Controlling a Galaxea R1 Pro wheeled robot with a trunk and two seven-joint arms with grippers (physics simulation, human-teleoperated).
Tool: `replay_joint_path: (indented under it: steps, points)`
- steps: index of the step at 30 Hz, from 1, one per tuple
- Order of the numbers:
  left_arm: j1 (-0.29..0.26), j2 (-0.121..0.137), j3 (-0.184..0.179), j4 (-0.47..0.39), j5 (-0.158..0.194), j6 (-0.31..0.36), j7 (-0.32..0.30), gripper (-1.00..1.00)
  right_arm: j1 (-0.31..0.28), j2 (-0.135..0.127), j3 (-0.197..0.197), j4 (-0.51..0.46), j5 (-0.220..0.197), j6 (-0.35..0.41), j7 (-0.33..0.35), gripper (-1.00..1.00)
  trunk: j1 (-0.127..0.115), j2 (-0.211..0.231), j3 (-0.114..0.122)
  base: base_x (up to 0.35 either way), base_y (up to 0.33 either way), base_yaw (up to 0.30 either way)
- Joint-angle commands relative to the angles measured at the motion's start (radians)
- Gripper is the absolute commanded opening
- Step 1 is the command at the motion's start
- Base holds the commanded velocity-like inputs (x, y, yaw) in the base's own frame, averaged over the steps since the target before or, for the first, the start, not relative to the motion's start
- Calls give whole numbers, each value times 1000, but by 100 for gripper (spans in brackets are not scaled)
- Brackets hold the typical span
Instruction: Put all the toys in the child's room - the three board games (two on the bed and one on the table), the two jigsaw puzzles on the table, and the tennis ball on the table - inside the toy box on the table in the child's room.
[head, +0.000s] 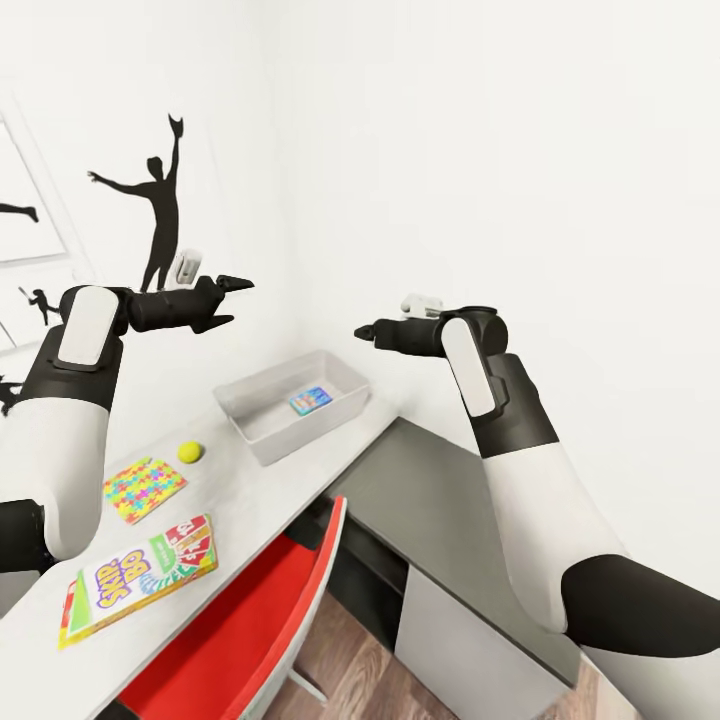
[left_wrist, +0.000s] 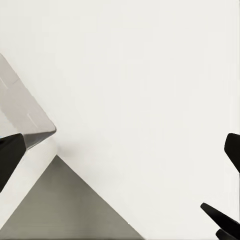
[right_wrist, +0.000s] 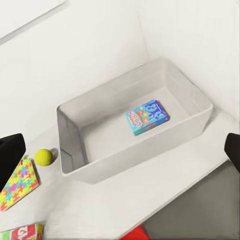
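The toy box (head: 262, 424) is being shown at the far end of the table (head: 260, 500), close to the white wall, and the blue board game (head: 310, 400) with orange drawings is being held flat on its floor; in the right wrist view the same blue box (right_wrist: 147, 117) is seen lying near the middle of the bin (right_wrist: 200, 100), touching none of its walls. The tennis ball (head: 190, 452) is being left on the desktop just beside the bin's near corner, and one jigsaw puzzle (head: 144, 488) is lying flat next to it, a little nearer the robot. The "SKIP-BO" board game (head: 140, 578) is resting flat still nearer, close to the table's front edge. A red chair (head: 250, 630) is tucked under the table, and a lower dark grey cabinet top (head: 450, 520) is adjoining the table on the right. Both arms are being held raised above the table. The left gripper (head: 228, 303) is spread apart with nothing between its fingers, poised before the wall with the black silhouette picture (head: 155, 215). The right gripper (head: 366, 334) is hovering above the cabinet side, near the toy box, and its dark fingertips (right_wrist: 10, 155) are seen wide apart at the edges of the right wrist view, released and grasping nothing.
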Motion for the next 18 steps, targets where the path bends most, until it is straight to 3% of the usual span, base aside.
replay_joint_path:
  steps: [1,18]
  points:
    - [-1,0,1,0,2,5,2,100,-1,0,1,0,-9,3,-9,100,0,-2,-1,-65,29,-202]
    - [0,0,1,-2,2,5,2,100,0,0,-1,0,-9,2,-8,100,0,-2,19,-119,4,-203]
